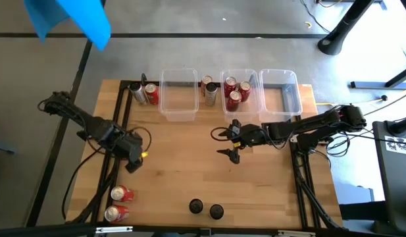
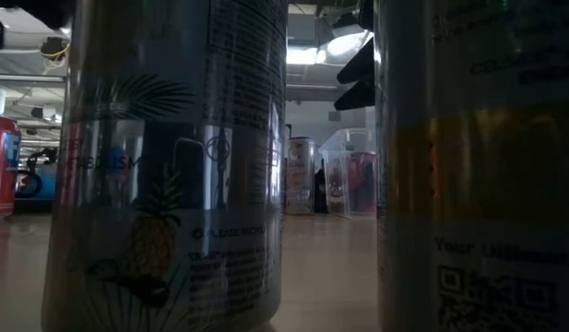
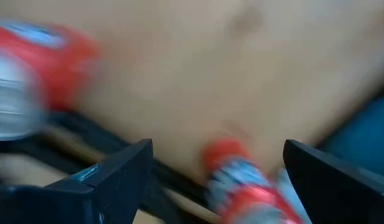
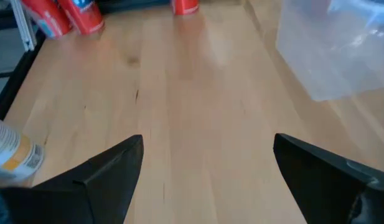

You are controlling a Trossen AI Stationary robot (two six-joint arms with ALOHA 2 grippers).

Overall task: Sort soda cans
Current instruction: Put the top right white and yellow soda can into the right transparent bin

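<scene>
Both end effectors point(image 1: 134, 160) point(image 1: 231, 141) wide, empty.

The right gripper point(image 1: 230, 141) hangs over the middle of the worktop point(image 1: 183, 164), jaws apart and empty. Beyond it, at the far edge, stand three bins: the middle bin point(image 1: 253, 102) just behind it holds three cans point(image 1: 234, 99), the right bin point(image 1: 281, 89) sits beside that, and the left bin point(image 1: 177, 99) further left. Two cans stand between the left and middle bins. Two cans point(image 1: 206, 209) stand on the near edge, ahead of this gripper. The left gripper point(image 1: 135, 158) sits well to its left, with two cans point(image 1: 119, 203) standing just nearer the front edge and two more point(image 1: 145, 94) at the far left corner.
</scene>
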